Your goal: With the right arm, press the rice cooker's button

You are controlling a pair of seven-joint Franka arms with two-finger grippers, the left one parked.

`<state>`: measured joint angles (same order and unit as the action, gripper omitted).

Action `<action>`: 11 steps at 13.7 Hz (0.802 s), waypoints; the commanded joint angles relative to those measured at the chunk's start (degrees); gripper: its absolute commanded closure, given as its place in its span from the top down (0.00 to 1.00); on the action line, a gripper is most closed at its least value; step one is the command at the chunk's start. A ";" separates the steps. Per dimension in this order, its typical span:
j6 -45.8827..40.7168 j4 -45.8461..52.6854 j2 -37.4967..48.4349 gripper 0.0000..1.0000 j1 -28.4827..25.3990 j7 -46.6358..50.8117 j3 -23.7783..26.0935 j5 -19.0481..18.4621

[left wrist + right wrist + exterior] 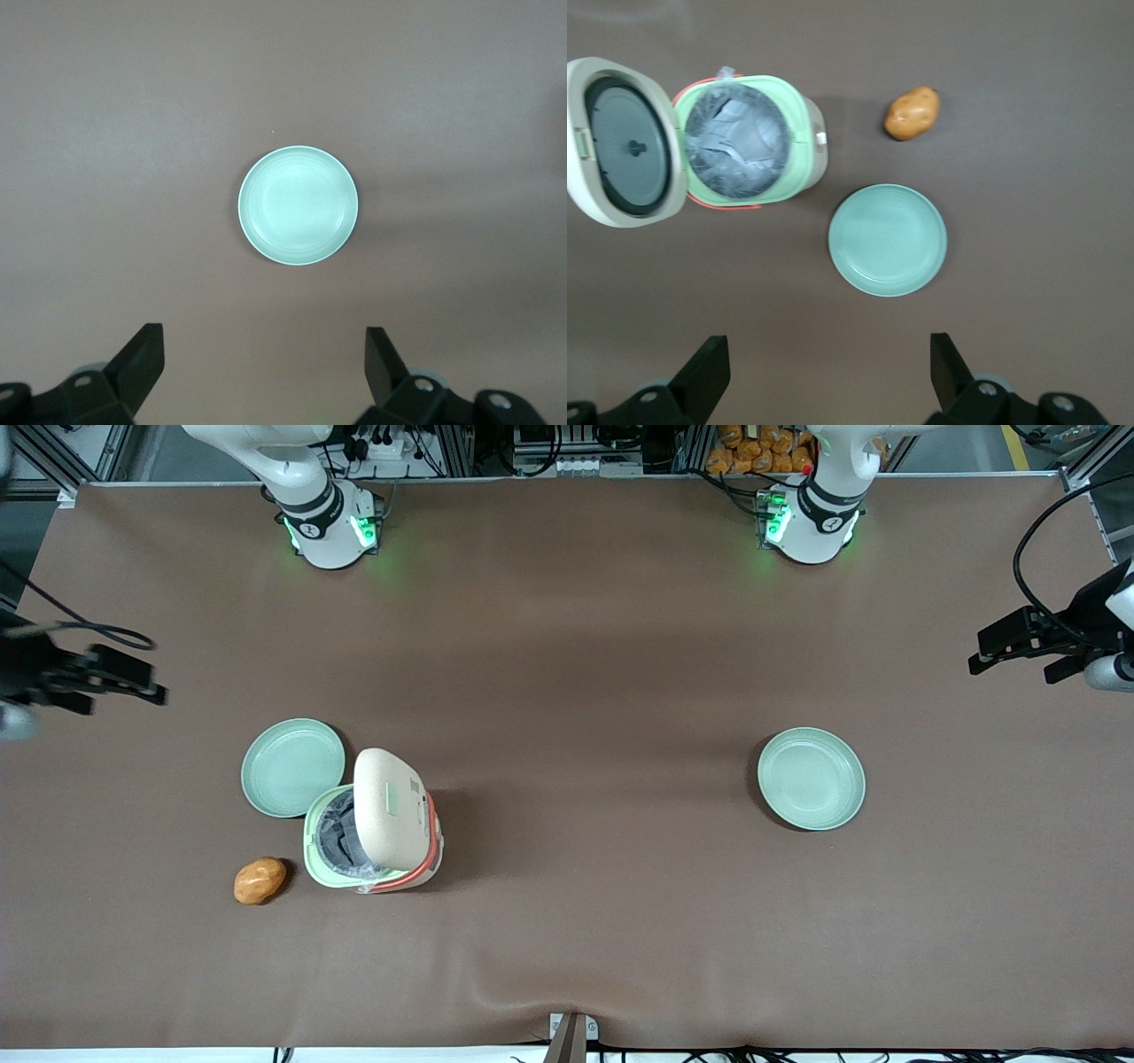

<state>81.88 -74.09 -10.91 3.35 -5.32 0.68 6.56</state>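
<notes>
The rice cooker [376,864] stands on the brown table with its cream lid [390,806] swung up and open, showing a grey liner inside the pale green rim. A pale green patch on the lid's outer face looks like the button [388,802]. The right wrist view shows the cooker [744,142] from above, with the lid's dark inner side [625,142]. My right gripper [146,677] hangs above the table at the working arm's end, farther from the front camera than the cooker and well apart from it. Its fingers [709,367] stand wide open and empty.
A pale green plate [292,768] lies close to the cooker's side; it also shows in the right wrist view [888,239]. A brown potato [260,880] lies beside the cooker, nearer the front camera. A second green plate [811,779] lies toward the parked arm's end.
</notes>
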 commanded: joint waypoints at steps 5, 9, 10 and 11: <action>-3.30 -2.56 4.85 1.00 1.75 -0.49 0.73 -6.46; -4.89 -2.55 5.03 1.00 1.30 0.74 0.99 -6.03; -5.85 -2.55 5.11 1.00 0.78 2.14 0.99 -6.03; -6.99 -2.29 5.11 1.00 0.69 3.81 0.99 -6.03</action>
<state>76.07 -74.84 -7.41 4.65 -4.42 1.41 1.60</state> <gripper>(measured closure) 0.000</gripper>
